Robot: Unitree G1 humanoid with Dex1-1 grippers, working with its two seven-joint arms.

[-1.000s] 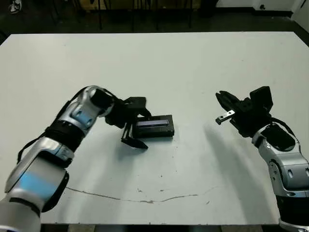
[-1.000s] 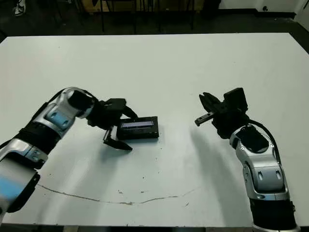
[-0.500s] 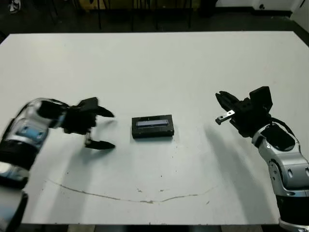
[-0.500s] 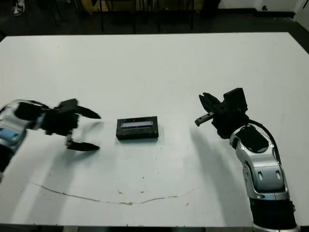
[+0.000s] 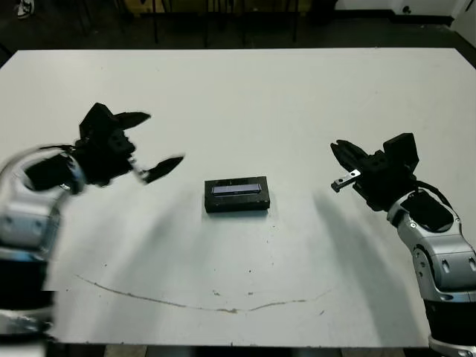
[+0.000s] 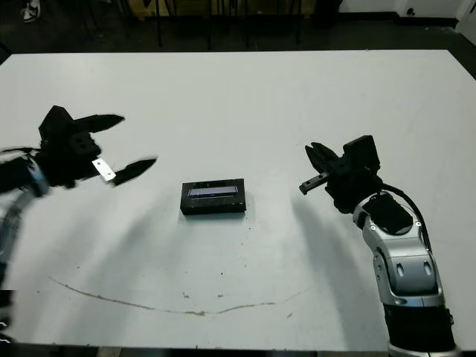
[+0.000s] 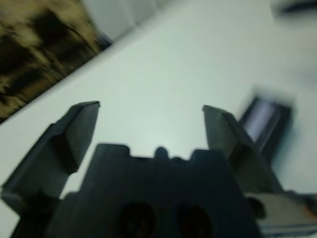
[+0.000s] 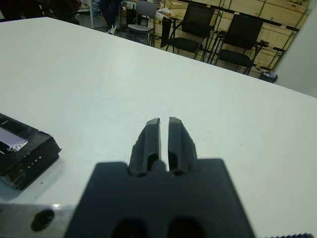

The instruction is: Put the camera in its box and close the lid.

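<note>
We see the white table (image 5: 297, 97) evenly and brightly lit from above, with soft grey shadows under both arms. The left gripper (image 5: 145, 145) and its arm smear with motion blur in the head views, and the left wrist view is wholly blurred. The right wrist view stays sharp beyond its defocused gripper body.

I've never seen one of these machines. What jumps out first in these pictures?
A small black box with its silvery-labelled lid on top sits alone near the middle of the white table. On either side hangs a black two-fingered claw: the left gripper, blurred, fingers spread wide, and the right gripper, fingers nearly together, both apart from the box.
</note>
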